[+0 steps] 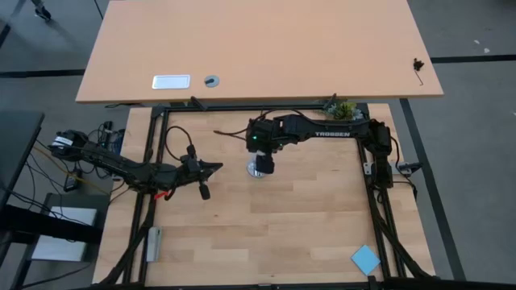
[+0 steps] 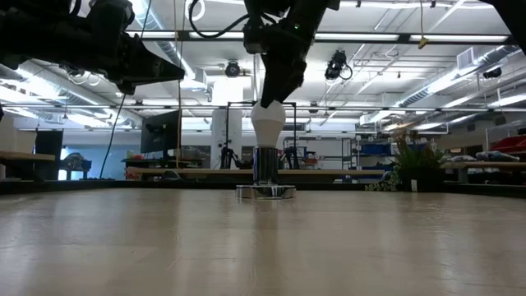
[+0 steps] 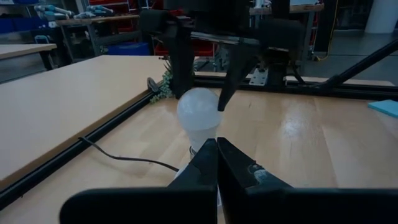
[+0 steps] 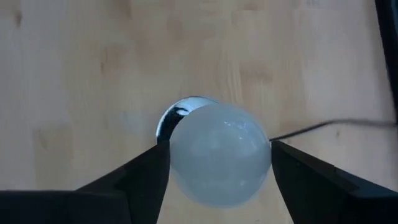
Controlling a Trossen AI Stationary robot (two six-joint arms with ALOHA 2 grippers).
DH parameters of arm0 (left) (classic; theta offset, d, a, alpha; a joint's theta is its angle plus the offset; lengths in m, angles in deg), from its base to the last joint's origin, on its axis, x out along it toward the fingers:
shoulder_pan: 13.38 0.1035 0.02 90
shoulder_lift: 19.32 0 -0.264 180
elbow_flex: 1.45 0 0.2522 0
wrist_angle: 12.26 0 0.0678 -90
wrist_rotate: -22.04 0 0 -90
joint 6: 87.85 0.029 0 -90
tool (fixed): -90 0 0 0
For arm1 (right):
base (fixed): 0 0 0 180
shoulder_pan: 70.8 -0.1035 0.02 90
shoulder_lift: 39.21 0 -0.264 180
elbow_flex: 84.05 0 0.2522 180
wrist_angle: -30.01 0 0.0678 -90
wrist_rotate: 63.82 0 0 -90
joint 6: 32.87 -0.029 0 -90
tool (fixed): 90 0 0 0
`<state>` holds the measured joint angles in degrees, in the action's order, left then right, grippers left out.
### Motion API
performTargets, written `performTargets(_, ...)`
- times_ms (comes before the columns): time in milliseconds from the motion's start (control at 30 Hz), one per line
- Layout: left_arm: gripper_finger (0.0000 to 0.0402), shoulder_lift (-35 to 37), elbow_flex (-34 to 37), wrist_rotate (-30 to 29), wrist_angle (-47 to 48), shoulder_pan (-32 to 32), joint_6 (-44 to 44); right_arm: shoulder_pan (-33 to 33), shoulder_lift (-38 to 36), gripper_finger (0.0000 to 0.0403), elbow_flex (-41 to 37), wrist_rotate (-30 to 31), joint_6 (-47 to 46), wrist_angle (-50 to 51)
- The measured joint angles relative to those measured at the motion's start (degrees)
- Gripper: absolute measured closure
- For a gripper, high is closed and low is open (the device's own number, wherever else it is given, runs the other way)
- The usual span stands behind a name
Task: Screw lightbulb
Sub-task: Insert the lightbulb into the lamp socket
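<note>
White bulb [image 2: 268, 122]: you have it upright over the socket [image 2: 265, 191], mid-surface [image 1: 306, 234], screw end in the socket's collar. Right end effector [image 4: 214, 163]: yours comes from above, fingers [image 3: 180, 62] pressed on either side of the globe. Left end effector [image 1: 211, 168]: parked just beside, fingers together, holding nothing. Black cord [image 3: 127, 159]: trails from the socket.

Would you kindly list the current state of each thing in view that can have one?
lightbulb: upright over the socket base, gripped at its sides
socket base: standing on the table, cord attached
right gripper: shut on the lightbulb from above
left gripper: shut, empty, pointing at the bulb from the side
</note>
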<state>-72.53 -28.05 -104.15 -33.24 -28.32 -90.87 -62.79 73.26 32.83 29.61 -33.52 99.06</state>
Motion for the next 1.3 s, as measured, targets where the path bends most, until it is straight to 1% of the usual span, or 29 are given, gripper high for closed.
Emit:
performTargets(133, 0.04, 0.0, 0.0, 0.01, -0.01, 0.0, -0.34, 0.02, -0.05, 0.013, 0.09, -0.64, -15.41, 0.9)
performTargets(200, 0.04, 0.0, 0.0, 0.02, -0.02, 0.0, -0.34, 0.02, -0.07, 0.0126, 0.09, -0.88, -19.38, 0.95)
performTargets(267, 0.04, 0.0, 0.0, 0.01, -0.02, 0.0, -0.42, 0.02, -0.07, 0.012, 0.09, -0.93, -20.0, 0.96)
performTargets(500, 0.04, 0.0, 0.0, 0.0, -0.02, 0.0, -0.47, -0.19, -0.07, 0.0087, 0.02, -1.72, -13.76, 0.91)
performTargets(633, 0.04, 0.0, 0.0, 0.02, -0.02, 0.0, -0.49, -0.66, -0.07, 0.0071, 0.15, -1.66, -8.43, 0.99)
performTargets(767, 0.04, 0.0, 0.0, 0.02, -0.04, 0.0, -0.49, -1.11, -0.16, 0.0061, 2.78, -0.46, -3.55, 1.08)
performTargets(833, 0.04, 0.0, 0.0, 0.02, -0.03, 0.0, -0.49, -1.2, -0.17, 0.0058, 4.8, -0.4, 0.41, 1.91)
performTargets(933, 0.04, 0.0, 0.0, 0.02, -0.03, 0.0, -0.51, -1.22, -0.23, 0.0057, 7.37, -0.32, 9.15, 3.85)
performTargets(1033, 0.04, 0.0, 0.0, 0.02, -0.04, 0.0, -0.51, -1.2, -0.28, 0.0061, 7.87, -0.25, 16.78, 5.3)
performTargets(1100, 0.04, 0.0, 0.0, 0.02, 0.01, 0.0, -0.51, -1.18, -0.17, 0.0064, 7.87, -0.25, 18.74, 5.64)
performTargets(1300, 0.04, 0.0, 0.0, 0.02, 0.02, -0.01, -0.44, -0.21, -0.07, 0.0068, 7.33, -2.82, 19.28, 6.24)
